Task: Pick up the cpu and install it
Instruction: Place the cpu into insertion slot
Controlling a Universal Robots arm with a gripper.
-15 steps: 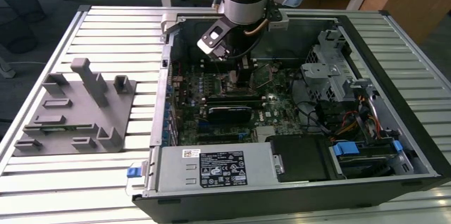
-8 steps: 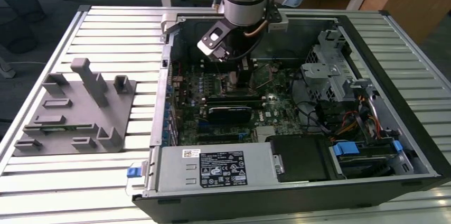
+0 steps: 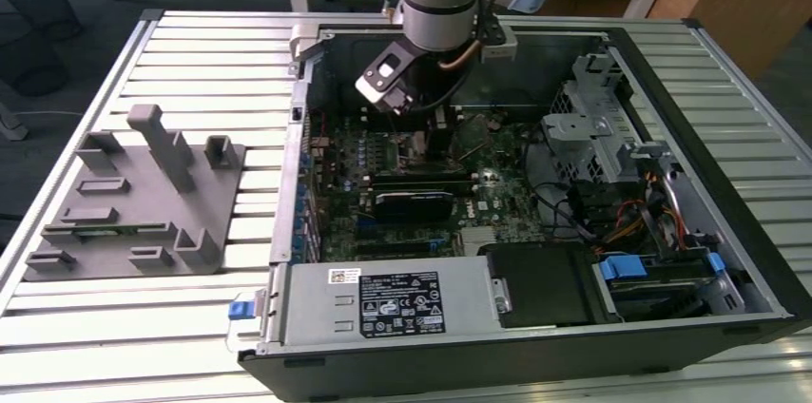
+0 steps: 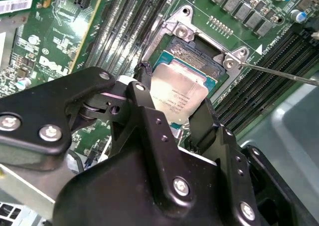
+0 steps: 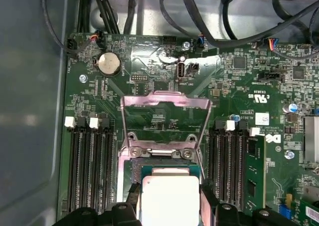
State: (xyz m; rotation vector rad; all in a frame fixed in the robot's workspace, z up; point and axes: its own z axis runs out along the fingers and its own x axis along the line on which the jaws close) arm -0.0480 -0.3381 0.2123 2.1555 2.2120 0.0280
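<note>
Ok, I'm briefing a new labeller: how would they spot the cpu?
In the open computer case, on the green motherboard, find the metal socket frame flipped open. At its hinge, gripped in the claw, is the cpu: a small silvery square, unlike the long black memory slots either side.

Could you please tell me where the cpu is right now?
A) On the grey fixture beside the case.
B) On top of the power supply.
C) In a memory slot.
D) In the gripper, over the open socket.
D: in the second wrist view the gripper clasps the cpu by two opposite edges, just over the open socket.
</note>
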